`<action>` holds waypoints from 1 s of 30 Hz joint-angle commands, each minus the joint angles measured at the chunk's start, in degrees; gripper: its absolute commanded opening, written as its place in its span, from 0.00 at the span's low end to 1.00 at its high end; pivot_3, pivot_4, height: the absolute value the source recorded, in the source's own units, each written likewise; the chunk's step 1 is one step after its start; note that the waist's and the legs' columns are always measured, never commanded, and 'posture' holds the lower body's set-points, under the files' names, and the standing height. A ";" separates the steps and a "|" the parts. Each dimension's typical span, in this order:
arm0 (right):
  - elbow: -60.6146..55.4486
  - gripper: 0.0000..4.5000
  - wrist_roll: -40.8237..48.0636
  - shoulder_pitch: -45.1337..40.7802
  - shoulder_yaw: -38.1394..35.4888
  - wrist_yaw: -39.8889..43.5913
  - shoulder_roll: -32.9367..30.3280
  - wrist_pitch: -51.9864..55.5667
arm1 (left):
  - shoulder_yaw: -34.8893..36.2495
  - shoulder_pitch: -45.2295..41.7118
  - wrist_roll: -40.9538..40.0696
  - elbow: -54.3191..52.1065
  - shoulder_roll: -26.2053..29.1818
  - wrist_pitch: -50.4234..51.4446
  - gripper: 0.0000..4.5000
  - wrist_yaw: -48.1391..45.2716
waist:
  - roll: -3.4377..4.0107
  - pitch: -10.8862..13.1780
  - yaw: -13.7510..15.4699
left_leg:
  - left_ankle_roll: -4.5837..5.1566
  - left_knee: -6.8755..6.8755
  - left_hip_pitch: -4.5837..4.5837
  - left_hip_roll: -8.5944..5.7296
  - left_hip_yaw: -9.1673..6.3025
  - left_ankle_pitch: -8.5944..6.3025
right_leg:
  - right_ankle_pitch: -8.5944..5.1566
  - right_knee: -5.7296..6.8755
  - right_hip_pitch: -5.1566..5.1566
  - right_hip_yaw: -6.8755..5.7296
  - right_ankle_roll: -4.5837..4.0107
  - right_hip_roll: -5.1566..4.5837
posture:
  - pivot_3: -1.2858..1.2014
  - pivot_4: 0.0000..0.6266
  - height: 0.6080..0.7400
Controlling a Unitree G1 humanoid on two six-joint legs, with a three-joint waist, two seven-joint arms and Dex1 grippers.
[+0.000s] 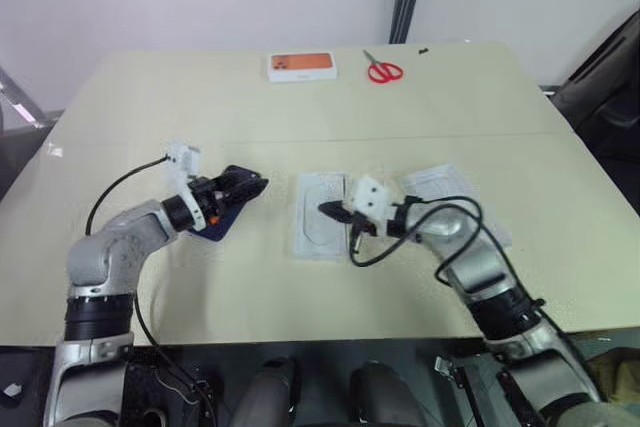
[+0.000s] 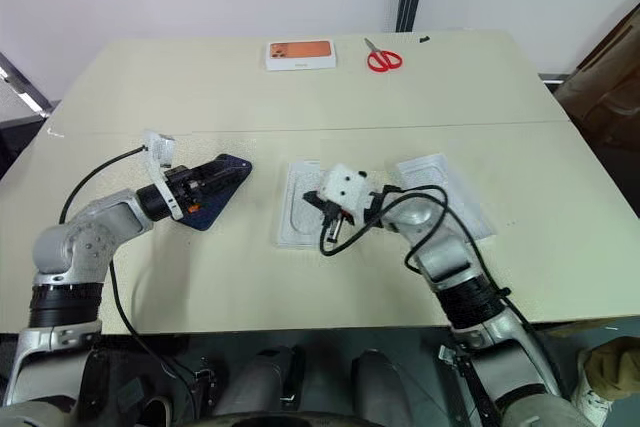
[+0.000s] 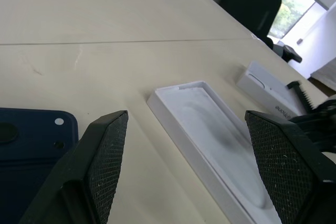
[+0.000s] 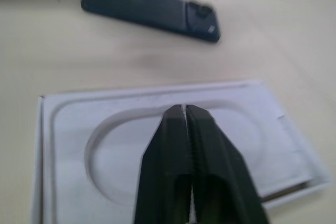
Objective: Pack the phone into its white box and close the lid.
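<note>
Right pincer [image 4: 184, 109]: fingers pressed together, holding nothing, poised over the white insert [image 1: 320, 215] with its oval recess at mid tabletop [image 1: 300, 277]. Left pincer [image 3: 186, 145]: fingers spread wide, empty, just beside the phone [image 2: 212, 190]. Phone: dark navy, lying flat on the tabletop left of the insert. White tray [image 2: 440, 190]: right of the insert, beside the right arm. Far edge: orange-topped box [image 1: 302, 66], red scissors [image 1: 383, 69].

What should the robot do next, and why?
Probably lower the open left claw onto the phone and close. The phone lies loose on the table beside the white insert, ungripped, while the right claw is shut over that insert.
</note>
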 commanded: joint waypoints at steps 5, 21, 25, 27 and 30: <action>5.32 0.02 -6.18 -4.40 3.40 -1.50 0.76 -2.05 | 3.70 3.07 -1.01 -2.39 2.59 -5.25 0.84 -5.05 | 0.00 0.00 -0.04 | 0.00 0.01 -0.07 0.01 -0.01 0.00 | 0.00 0.00 -0.08 -0.02 0.00 0.01 | 0.52 0.24 0.95; 2.15 0.02 -7.33 -3.86 4.25 5.46 -2.52 2.90 | -0.89 6.88 2.90 -6.11 1.64 -9.85 0.84 -4.98 | 0.01 0.00 -0.02 | 0.21 0.01 -0.05 0.01 -0.05 -0.12 | 0.00 0.00 -0.03 -0.04 0.00 0.02 | 0.52 0.24 0.95; 1.24 0.02 -5.46 -4.45 3.20 4.57 -0.04 2.06 | -1.30 5.61 2.99 -5.34 1.03 -9.85 0.84 -4.50 | 0.01 0.00 -0.01 | 0.19 0.02 -0.05 0.01 -0.05 -0.11 | 0.00 0.00 -0.03 -0.04 0.00 0.02 | 0.52 0.24 0.95; 1.63 0.02 -5.59 -4.77 2.70 3.95 0.21 2.21 | -1.42 5.32 2.98 -5.05 1.10 -9.72 0.84 -4.71 | 0.01 0.00 -0.07 | 0.18 0.01 -0.06 0.01 -0.05 -0.11 | 0.00 0.00 -0.04 -0.05 0.00 0.02 | 0.52 0.24 0.95; 3.27 0.02 -7.18 -4.49 3.10 3.87 -1.44 0.15 | -1.68 4.88 3.07 -4.83 1.12 -9.56 0.84 -4.74 | 0.01 0.00 -0.04 | 0.15 0.02 -0.06 0.00 -0.05 -0.09 | 0.00 0.01 -0.04 -0.04 0.00 0.02 | 0.52 0.24 0.95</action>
